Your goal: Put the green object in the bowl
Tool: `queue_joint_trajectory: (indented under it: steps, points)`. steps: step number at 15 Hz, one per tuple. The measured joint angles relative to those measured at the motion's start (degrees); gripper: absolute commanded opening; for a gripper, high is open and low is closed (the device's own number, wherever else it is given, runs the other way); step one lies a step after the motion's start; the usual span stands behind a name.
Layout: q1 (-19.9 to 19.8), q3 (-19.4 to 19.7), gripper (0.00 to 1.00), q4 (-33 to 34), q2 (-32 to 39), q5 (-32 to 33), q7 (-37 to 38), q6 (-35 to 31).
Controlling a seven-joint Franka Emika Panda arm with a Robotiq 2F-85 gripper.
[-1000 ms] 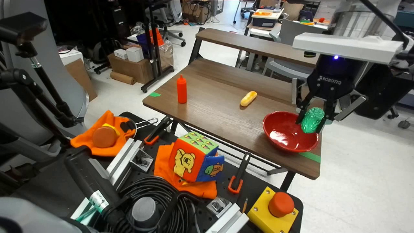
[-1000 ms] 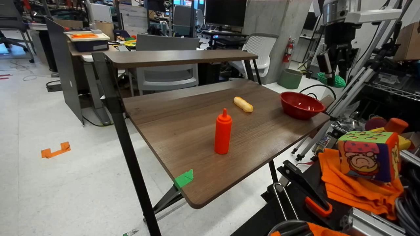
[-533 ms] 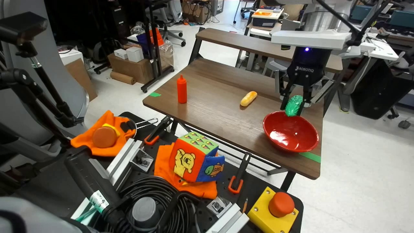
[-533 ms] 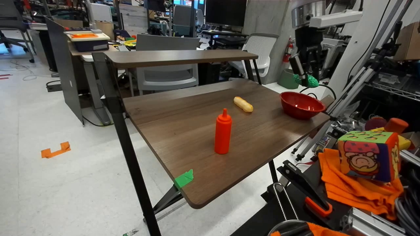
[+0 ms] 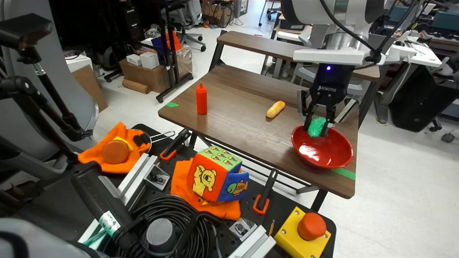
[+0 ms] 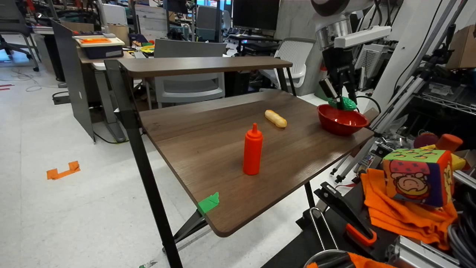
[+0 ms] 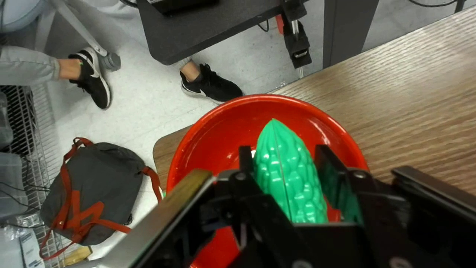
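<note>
- One robot arm (image 5: pixel 333 14), mostly white, hangs over the right end of the scene, its single gripper (image 5: pixel 316 129) pointing down.
- One tabletop (image 5: pixel 236 104), brown and wood-grained, with one raised shelf (image 5: pixel 258 43) running along the far side.
- One bowl (image 5: pixel 333 152), red and glossy, stands by the tabletop's near right corner.
- One cloth cube (image 5: pixel 217 173) sits off the tabletop on the near side, on an orange cloth (image 5: pixel 181 179); I count two such cloths, the second further left.
- One yellow box (image 5: pixel 287 236) with a single red button (image 5: pixel 312 225), at the near right.
- Two black clamps (image 5: pixel 267 188) with orange ends, one left of the cube, one right.
- One squeeze bottle (image 5: pixel 202 100), orange-red, upright, at the left end toward the near edge.
- One yellow loaf-shaped piece (image 5: pixel 275 109) lies between bottle and bowl, farther back than both.
- One green object (image 7: pixel 284 171), knobbly, pinched between the two fingers (image 7: pixel 334 178) over the bowl; in both exterior views it lines up with the far rim, and I can't tell whether it touches.
- Two strips of green tape (image 5: pixel 344 174), one just beside the bowl's near side, one at the left edge.
</note>
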State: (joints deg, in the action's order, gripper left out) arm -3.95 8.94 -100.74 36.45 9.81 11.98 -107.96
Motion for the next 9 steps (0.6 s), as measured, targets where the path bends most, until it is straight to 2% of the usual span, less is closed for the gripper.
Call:
queue_joint_trajectory:
  steps: [3, 9]
  points:
    - [-0.13, 0.00, 0.98, 1.74, 0.52, -0.07, 0.31, 1.14]
    - [-0.19, -0.14, 1.00, 2.42, -1.27, -1.57, -0.73, 1.55]
